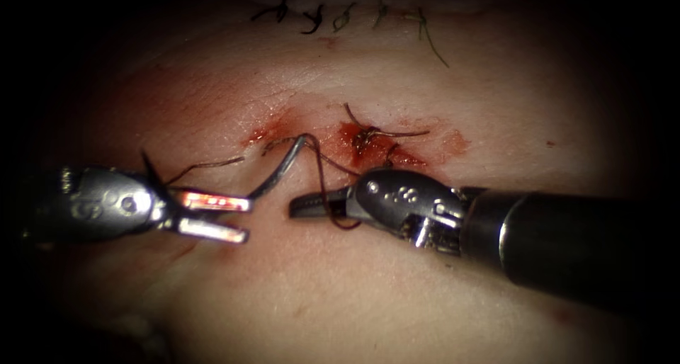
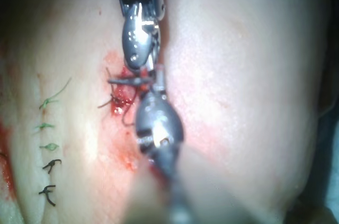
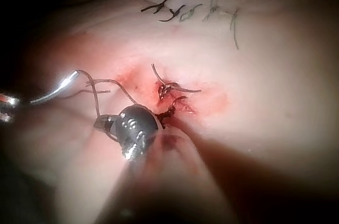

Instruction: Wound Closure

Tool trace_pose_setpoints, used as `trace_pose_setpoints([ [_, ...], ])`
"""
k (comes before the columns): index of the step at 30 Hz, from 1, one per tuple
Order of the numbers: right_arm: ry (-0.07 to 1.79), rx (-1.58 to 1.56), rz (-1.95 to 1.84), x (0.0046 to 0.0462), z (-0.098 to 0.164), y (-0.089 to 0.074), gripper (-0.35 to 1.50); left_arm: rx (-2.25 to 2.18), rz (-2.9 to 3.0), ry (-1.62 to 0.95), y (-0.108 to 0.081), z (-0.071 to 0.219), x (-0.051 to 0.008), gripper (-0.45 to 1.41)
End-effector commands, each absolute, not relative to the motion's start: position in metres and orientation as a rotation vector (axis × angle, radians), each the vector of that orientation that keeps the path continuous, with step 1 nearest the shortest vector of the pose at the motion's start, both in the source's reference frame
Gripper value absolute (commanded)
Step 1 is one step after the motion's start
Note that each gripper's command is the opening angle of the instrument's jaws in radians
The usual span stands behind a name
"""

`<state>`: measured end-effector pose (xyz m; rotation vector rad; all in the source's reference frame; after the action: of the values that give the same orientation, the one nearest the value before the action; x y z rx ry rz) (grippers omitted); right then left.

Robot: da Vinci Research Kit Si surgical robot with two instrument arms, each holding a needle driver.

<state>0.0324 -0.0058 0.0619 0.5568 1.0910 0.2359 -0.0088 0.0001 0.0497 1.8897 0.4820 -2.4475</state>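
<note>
Curved steel needle [image 1: 280, 169]: light, stiff, slick and sharp-tipped. Best taken across the flat of its body, back from the tip, with a firm square bite so it cannot swivel. Held left of the red-stained cut [image 1: 368, 143], arching from the cut's left end down toward the left arm's silver needle driver [image 1: 244, 219]. Near end through that tool's jaws, the sharp tip sticking out beyond them. Far end held up clear of the tissue.

Dark red thread [image 1: 319, 173]: limp, thin, easily frayed, to be pinched gently. Running from the needle's far end down to the right arm's dark-shafted needle driver [image 1: 301, 207], then curling in a small loop around its jaws.

Left tool's jaws holding the needle. Right tool's jaws pressed together, the thread looped around them.

Pale pork-belly tissue [image 1: 340, 293]: soft, wet, yielding. Knotted stitch with short cut ends [image 1: 370, 132] on the cut; row of dark and green stitches [image 1: 340, 13] farther off.

In the right wrist view, clearer junction of thread and needle [image 3: 53, 89]. In the left wrist view, the two tools head to head over the cut, with the green stitches [image 2: 50, 145] well apart.
</note>
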Motion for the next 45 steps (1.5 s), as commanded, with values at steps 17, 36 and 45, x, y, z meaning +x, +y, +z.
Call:
trace_pose_setpoints([
  [17, 1.377, 0.504, 0.392, 0.0338, 0.0614, -0.0082, 0.74, 1.854, -2.406, 0.622, -0.0049, 0.0598, -0.0098, -0.45],
  [36, 1.334, 0.301, 0.660, 0.0310, 0.0620, -0.0043, 0.78, 1.884, -2.381, 0.628, -0.0064, 0.0596, -0.0115, -0.45],
  [45, 1.309, 0.182, 0.730, 0.0298, 0.0624, -0.0028, 0.62, 1.916, -2.371, 0.635, -0.0053, 0.0584, -0.0114, -0.45],
])
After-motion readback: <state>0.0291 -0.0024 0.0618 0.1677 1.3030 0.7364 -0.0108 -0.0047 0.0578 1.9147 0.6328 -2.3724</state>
